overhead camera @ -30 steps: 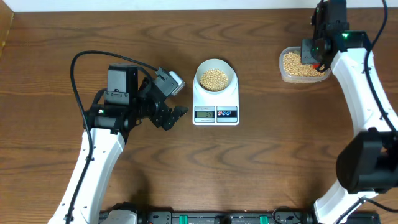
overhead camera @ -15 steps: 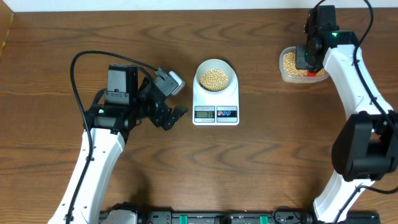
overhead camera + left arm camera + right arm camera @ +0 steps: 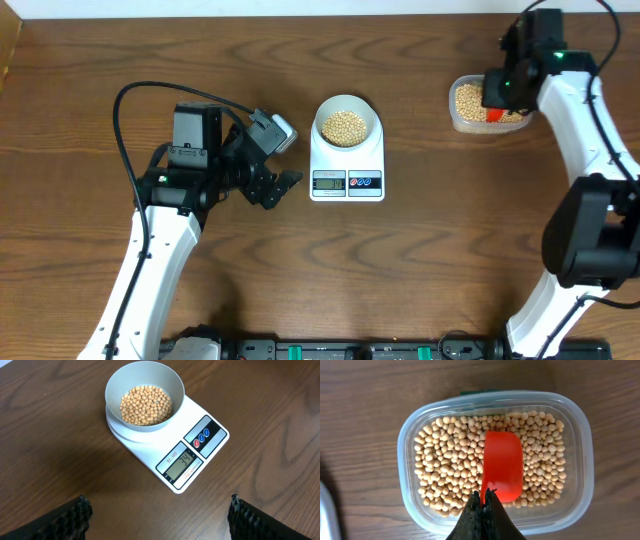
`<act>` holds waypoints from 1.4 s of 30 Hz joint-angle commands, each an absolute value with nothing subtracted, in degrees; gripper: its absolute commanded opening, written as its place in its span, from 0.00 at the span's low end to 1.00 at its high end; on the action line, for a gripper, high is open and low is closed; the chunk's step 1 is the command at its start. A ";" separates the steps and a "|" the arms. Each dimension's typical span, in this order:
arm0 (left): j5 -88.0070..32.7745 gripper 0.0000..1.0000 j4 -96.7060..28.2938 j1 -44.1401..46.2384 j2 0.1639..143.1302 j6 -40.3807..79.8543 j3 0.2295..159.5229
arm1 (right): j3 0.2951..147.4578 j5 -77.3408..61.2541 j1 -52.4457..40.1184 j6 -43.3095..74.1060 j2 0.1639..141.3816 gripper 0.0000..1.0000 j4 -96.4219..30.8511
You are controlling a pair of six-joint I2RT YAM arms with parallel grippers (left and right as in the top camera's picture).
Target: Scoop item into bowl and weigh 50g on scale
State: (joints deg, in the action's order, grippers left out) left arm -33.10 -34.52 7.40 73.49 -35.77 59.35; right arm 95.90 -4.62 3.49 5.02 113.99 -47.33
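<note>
Right tool, fully closed, grips the red scoop over the beans. Left tool stands wide open, empty

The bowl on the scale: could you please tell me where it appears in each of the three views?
Overhead: the bowl is at top centre, on the scale.
Left wrist: the bowl is at upper centre, on the scale.
Right wrist: not in it; the tub and red scoop show.
Shared landmark: the scale's display, beside the bowl in both views that show it.
</note>
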 commanded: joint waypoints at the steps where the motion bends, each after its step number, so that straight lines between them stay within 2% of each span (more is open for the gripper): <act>1: -33.85 0.90 -34.61 7.46 73.36 -35.05 58.96 | 95.83 -15.18 5.89 5.72 114.13 0.01 -47.35; 32: -33.85 0.90 -34.61 7.46 73.36 -35.03 58.96 | 95.83 -41.80 20.91 5.76 114.13 0.01 -47.33; 42: -33.85 0.89 -34.61 7.46 73.36 -35.05 58.96 | 95.81 -51.83 22.57 5.52 114.13 0.01 -44.49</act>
